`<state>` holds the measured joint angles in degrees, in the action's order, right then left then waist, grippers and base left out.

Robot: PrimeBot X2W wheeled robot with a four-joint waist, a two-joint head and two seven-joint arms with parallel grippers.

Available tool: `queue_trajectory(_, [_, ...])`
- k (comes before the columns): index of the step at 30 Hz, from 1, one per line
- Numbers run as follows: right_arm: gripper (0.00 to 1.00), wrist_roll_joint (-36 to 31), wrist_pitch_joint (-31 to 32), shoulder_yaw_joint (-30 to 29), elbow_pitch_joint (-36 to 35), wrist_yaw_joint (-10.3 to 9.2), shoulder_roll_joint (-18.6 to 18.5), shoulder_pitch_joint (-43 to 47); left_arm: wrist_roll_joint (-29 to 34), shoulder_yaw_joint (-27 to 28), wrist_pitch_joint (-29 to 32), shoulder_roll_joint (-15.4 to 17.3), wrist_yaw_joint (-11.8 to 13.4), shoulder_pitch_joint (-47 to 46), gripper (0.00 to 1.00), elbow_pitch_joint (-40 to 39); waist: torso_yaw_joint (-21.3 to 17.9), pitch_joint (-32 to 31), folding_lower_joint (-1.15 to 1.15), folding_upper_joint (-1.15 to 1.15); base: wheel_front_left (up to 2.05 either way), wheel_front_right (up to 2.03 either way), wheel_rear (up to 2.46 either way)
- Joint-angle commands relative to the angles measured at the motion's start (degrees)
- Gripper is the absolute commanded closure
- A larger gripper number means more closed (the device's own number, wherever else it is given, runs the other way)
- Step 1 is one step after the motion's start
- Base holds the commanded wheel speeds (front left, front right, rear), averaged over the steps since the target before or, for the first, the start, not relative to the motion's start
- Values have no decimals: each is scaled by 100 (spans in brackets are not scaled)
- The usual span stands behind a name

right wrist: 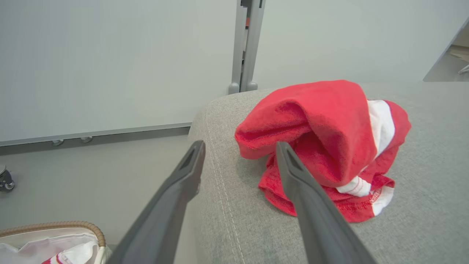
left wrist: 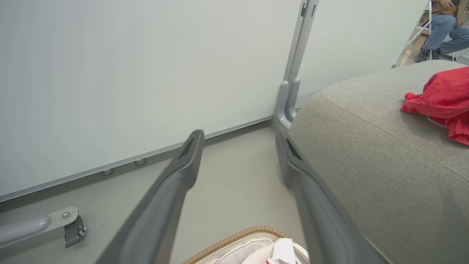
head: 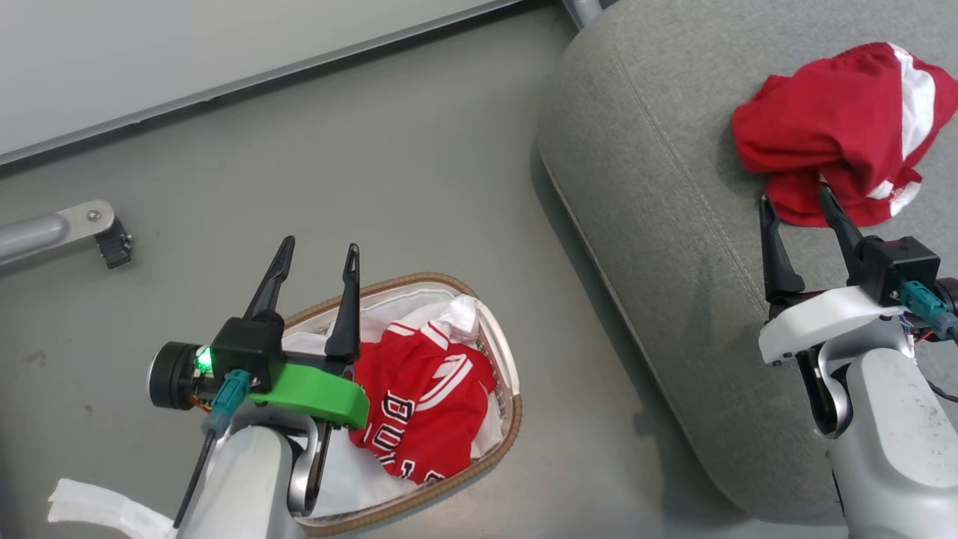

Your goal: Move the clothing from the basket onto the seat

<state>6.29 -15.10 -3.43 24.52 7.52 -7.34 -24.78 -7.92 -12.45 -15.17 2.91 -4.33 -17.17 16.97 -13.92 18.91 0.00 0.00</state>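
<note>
A crumpled red garment with white stripes (head: 842, 127) (right wrist: 326, 146) (left wrist: 441, 97) lies on the grey seat (head: 651, 195) (right wrist: 421, 220) (left wrist: 384, 165). My right gripper (head: 797, 202) (right wrist: 240, 146) is open just short of it, with nothing between its fingers. A red jersey with white stripes and dark lettering (head: 426, 397) lies in the basket (head: 509, 438) (left wrist: 234, 238) (right wrist: 66, 225) on the white liner (head: 337, 479). My left gripper (head: 318, 251) (left wrist: 238, 137) hangs open above the basket's far left side, holding nothing.
The basket stands on the grey floor (head: 374, 172) left of the seat. A pale wall panel (head: 187, 52) runs along the back. A metal leg with a castor (head: 112, 243) sits at the far left. A seated person's legs (left wrist: 441, 31) show far behind the seat.
</note>
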Motion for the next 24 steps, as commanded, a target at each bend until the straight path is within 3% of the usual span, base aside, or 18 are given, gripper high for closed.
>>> queue_trajectory(1, [0, 42, -9, 24, -60, -6, 16, 121, -86, 62, 3, 6, 62, 136, 0, -25, 400, -324, 0, 0, 0, 0, 0])
queue_trajectory(12, [0, 41, -9, 79, -279, -6, 225, 389, -171, 747, 3, 6, 288, 711, 0, -31, 1048, -803, 0, 0, 0, 0, 0])
queue_trajectory(24, [0, 79, -9, 124, -156, -6, 339, 1006, -329, 1204, 3, 5, 314, 1416, 0, 21, 1161, -1375, 0, 0, 0, 0, 0])
